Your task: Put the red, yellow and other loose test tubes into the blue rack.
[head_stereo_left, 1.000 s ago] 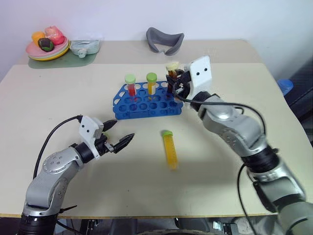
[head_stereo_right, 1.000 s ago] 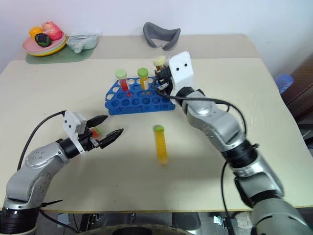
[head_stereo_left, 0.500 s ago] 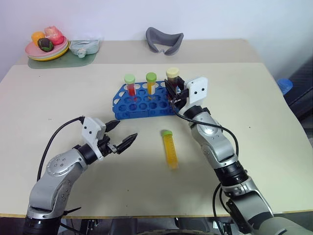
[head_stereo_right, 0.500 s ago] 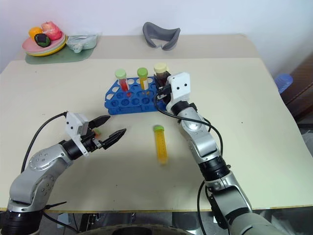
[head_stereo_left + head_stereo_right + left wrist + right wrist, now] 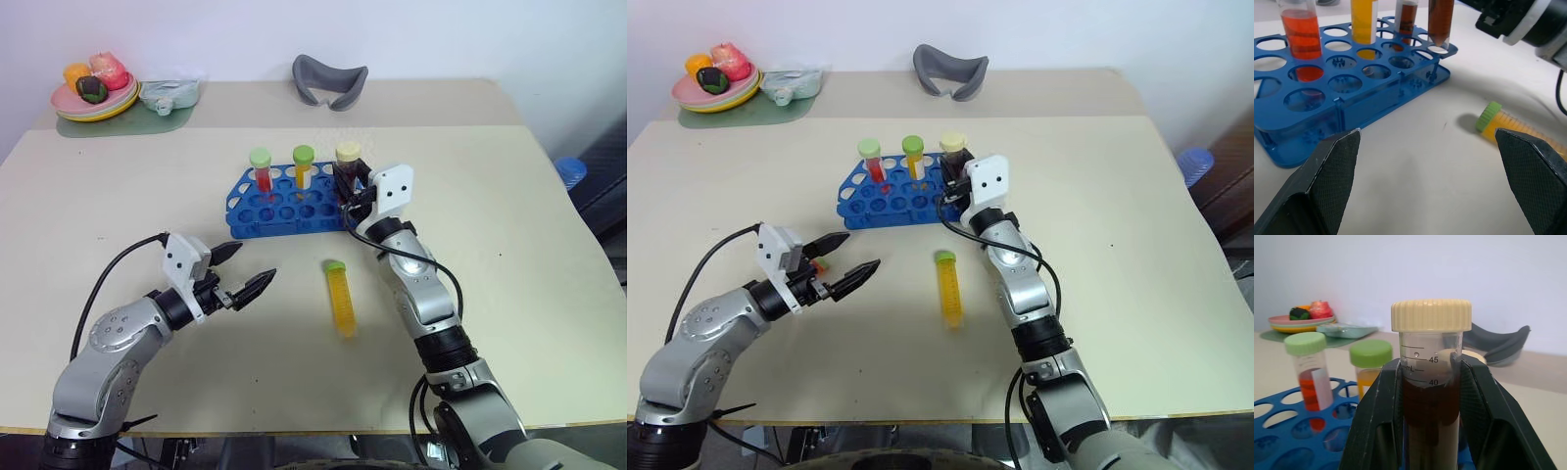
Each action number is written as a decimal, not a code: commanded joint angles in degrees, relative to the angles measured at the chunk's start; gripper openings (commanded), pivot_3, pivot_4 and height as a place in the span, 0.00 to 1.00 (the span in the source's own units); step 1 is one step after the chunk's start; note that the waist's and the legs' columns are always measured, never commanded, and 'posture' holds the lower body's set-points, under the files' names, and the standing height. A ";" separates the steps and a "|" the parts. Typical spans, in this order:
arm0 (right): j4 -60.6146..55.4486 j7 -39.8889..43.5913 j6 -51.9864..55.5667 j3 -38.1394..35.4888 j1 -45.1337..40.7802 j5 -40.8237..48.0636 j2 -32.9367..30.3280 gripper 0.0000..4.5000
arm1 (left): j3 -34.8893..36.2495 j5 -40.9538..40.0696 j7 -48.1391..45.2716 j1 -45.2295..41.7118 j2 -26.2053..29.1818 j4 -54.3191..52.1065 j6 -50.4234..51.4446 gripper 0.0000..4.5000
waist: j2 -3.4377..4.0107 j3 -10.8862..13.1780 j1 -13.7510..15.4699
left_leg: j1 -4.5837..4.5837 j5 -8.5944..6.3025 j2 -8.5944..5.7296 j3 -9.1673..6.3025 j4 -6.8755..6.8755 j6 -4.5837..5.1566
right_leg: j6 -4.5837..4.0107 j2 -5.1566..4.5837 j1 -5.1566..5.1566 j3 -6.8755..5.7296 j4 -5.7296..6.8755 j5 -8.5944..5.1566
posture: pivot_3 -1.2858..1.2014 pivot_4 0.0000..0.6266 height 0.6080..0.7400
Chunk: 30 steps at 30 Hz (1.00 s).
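Right gripper [image 5: 1430, 396]: clamped on the maroon tube [image 5: 1431, 396], upright over the blue rack [image 5: 294, 206] at its right end.
Left gripper [image 5: 242, 277]: spread wide, holding nothing.
Yellow tube [image 5: 341, 297]: lying loose on the table [image 5: 549, 245], near the rack.

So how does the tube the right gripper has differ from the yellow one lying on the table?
The dark maroon tube stands upright with its tip at a corner hole of the blue rack, clamped in the right gripper; the loose yellow tube lies flat on the table, apart from the rack and untouched. The maroon tube has a cream cap, the yellow one a green cap. Both are clear, conical screw-cap tubes.
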 commanded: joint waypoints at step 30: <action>-30.03 15.13 24.42 -11.68 5.06 12.69 -16.16 0.98 | 5.02 -1.75 -0.12 -0.73 5.17 -1.89 0.20 1.00 | 0.02 0.00 0.13 | 0.02 0.02 -0.01 -0.01 0.00 -0.03 | 0.00 -0.01 0.01 0.01 0.08 0.00 | 0.52 0.24 1.00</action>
